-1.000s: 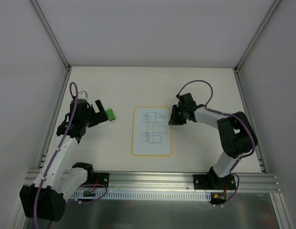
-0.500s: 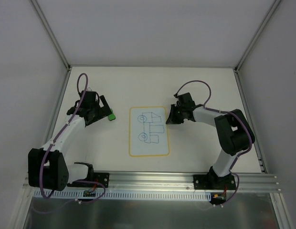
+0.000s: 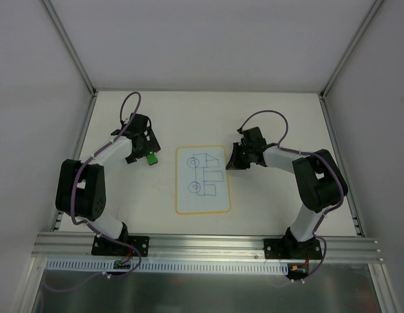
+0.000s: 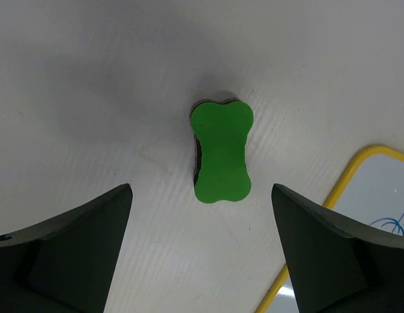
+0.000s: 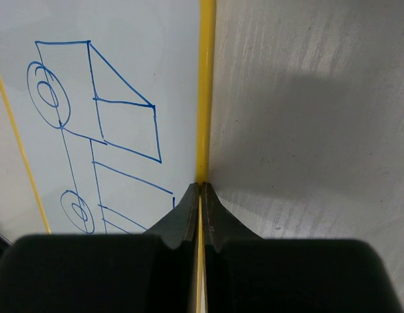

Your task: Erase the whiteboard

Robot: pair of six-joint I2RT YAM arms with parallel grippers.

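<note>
The whiteboard [image 3: 202, 195], white with a yellow border and a blue line drawing, lies flat at the table's middle. My right gripper [image 3: 231, 160] is shut on its right edge near the far corner. In the right wrist view the fingertips [image 5: 201, 186] pinch the yellow border of the whiteboard [image 5: 124, 78]. The green eraser block [image 3: 150, 158] lies left of the board. My left gripper [image 3: 143, 149] is open just above it. In the left wrist view the eraser [image 4: 221, 151] lies between and ahead of the spread fingers of the gripper [image 4: 201, 189]; a corner of the whiteboard [image 4: 384, 189] shows at right.
White walls with metal frame posts [image 3: 72, 52] enclose the table on three sides. The aluminium rail [image 3: 208, 246] with the arm bases runs along the near edge. Purple cables loop over both arms.
My left arm has swung toward the far side, bringing the open gripper over the green eraser. The right gripper has pulled the whiteboard slightly left, then held still.
</note>
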